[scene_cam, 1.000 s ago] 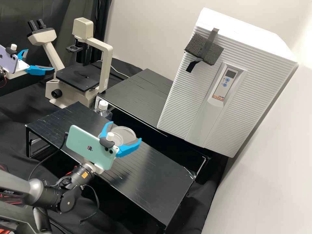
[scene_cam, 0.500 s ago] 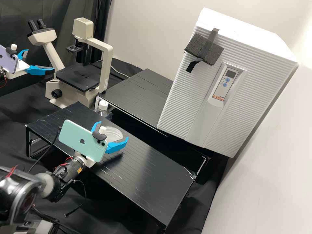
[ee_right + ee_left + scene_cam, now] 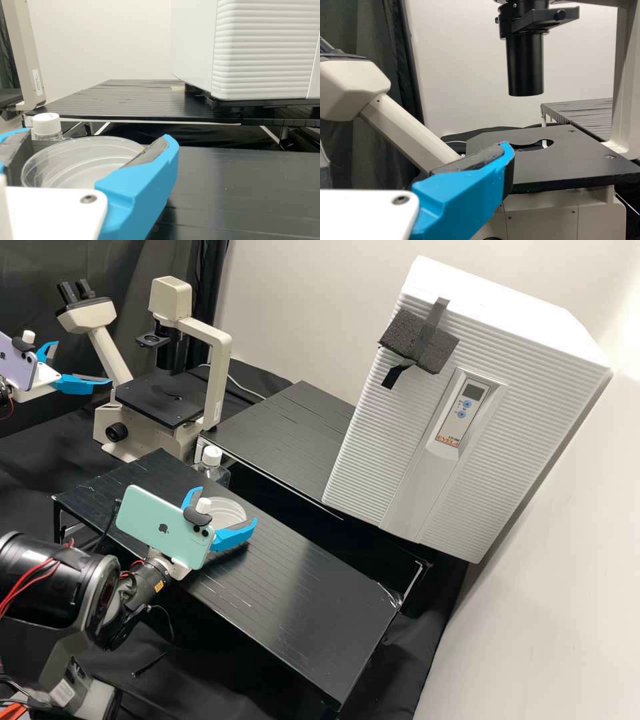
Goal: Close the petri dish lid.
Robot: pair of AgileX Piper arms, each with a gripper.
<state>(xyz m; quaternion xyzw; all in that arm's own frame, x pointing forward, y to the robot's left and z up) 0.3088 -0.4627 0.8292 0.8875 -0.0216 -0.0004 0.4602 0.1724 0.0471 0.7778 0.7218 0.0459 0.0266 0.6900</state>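
The right arm (image 3: pixel 143 583) comes in from the lower left of the high view, its wrist low beside the black front stand (image 3: pixel 313 613) and its gripper (image 3: pixel 227 504) pointing out over the top at a nearly level pitch. The two blue fingers (image 3: pixel 142 182) stand apart on opposite sides of the clear petri dish lid (image 3: pixel 82 145), pinching it at the rim, and the dish (image 3: pixel 75 175) is beneath it on the front stand; whether the lid sits fully down I cannot tell. The left gripper (image 3: pixel 83 362) hangs at the upper left, its fingers spread with air between them, in front of the microscope (image 3: pixel 217 350). A mint phone (image 3: pixel 163 528) on the right wrist covers part of the stand in the high view, and a purple phone (image 3: pixel 17 360) sits on the left wrist. Just beyond the dish is a clear bottle (image 3: pixel 47 126) with a white cap. Farther back, a white ribbed incubator (image 3: pixel 533 413) with a dark foam block (image 3: pixel 407 340) taped to its front rests on the rear stand (image 3: pixel 287 433). Black cloth (image 3: pixel 33 460) lies under the stands, a dark curtain (image 3: pixel 133 260) hangs behind the microscope, and pale walls (image 3: pixel 300 307) close off the room.
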